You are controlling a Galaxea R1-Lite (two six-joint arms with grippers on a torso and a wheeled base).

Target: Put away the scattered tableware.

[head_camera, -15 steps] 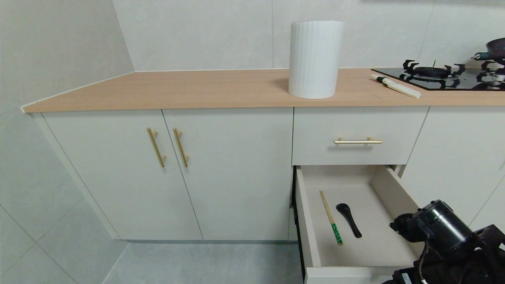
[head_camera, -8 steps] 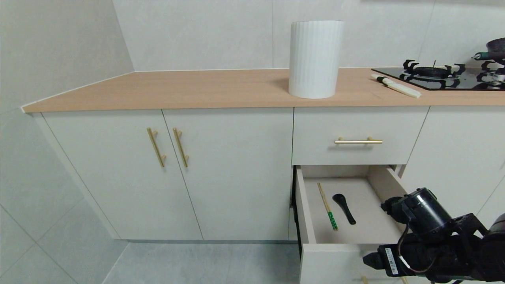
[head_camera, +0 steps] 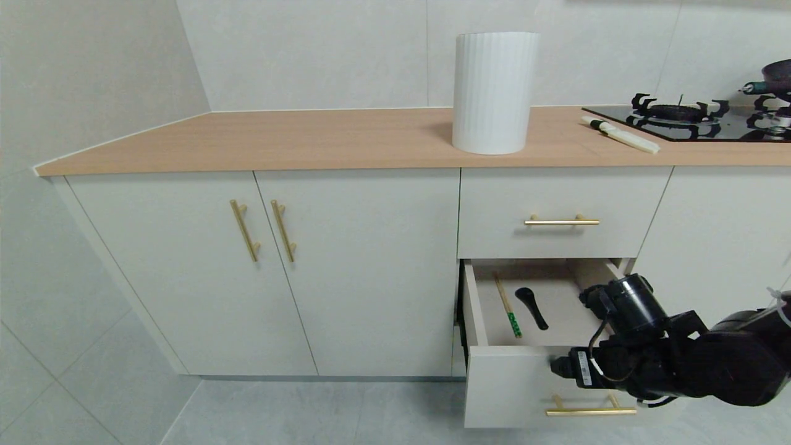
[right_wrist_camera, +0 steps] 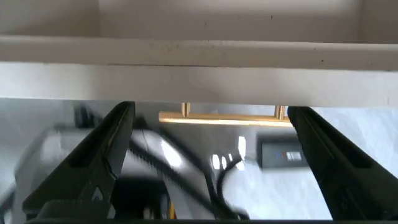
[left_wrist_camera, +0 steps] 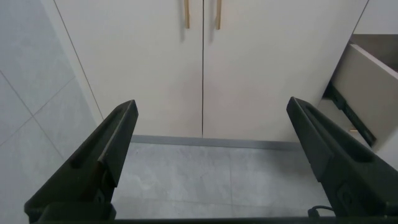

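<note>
In the half-shut drawer (head_camera: pixel 513 386), chopsticks (head_camera: pixel 507 306) and spoon (head_camera: pixel 534 309), far ends in shadow.

The chopsticks (head_camera: pixel 507 306) lie just left of the spoon (head_camera: pixel 532 308) in the drawer (head_camera: pixel 508 386) under the counter (head_camera: pixel 309 139).

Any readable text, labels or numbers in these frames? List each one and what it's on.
No text here is legible.
White sticker on the black right arm, at the front of the open lower drawer: carries print, too small to read.
Green band on the wooden chopsticks inside that drawer: a pattern, no letters discernible.
Tall white ribbed cylinder on the wooden countertop: no markings.
</note>
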